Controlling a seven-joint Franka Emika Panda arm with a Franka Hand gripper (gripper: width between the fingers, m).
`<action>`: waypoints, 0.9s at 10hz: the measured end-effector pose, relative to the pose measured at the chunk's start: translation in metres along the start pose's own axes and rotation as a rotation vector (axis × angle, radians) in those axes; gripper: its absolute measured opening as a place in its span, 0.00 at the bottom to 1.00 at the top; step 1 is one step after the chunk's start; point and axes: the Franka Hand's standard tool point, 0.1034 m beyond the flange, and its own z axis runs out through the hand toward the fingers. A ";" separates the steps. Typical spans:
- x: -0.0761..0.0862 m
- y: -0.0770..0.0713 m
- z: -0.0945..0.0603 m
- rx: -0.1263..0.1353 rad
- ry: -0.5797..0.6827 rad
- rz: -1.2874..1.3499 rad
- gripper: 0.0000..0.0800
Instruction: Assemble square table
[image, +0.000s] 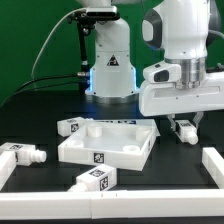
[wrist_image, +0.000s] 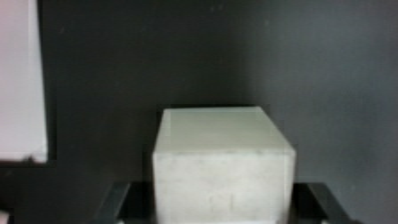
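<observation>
The white square panel (image: 105, 142), with a raised rim and round corner sockets, lies in the middle of the black table. Three stubby white tagged legs lie loose: one behind the panel's left corner (image: 74, 127), one at the exterior view's left (image: 24, 154), one in front (image: 95, 180). My gripper (image: 185, 129) hangs just to the right of the panel, low over the table. In the wrist view it (wrist_image: 224, 203) is shut on a white leg (wrist_image: 222, 155), which fills the gap between the dark fingers (wrist_image: 130, 203).
Long white border bars lie at the left (image: 8, 172), right (image: 213, 165) and front (image: 130, 203) edges of the work area. The arm's base (image: 110, 70) stands behind the panel. A white surface (wrist_image: 16, 80) shows at the wrist view's edge.
</observation>
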 end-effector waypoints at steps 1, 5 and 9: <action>-0.002 -0.005 0.000 0.003 0.003 0.006 0.36; -0.003 -0.009 0.000 0.002 -0.002 -0.024 0.49; 0.062 0.033 -0.064 0.004 -0.062 -0.070 0.80</action>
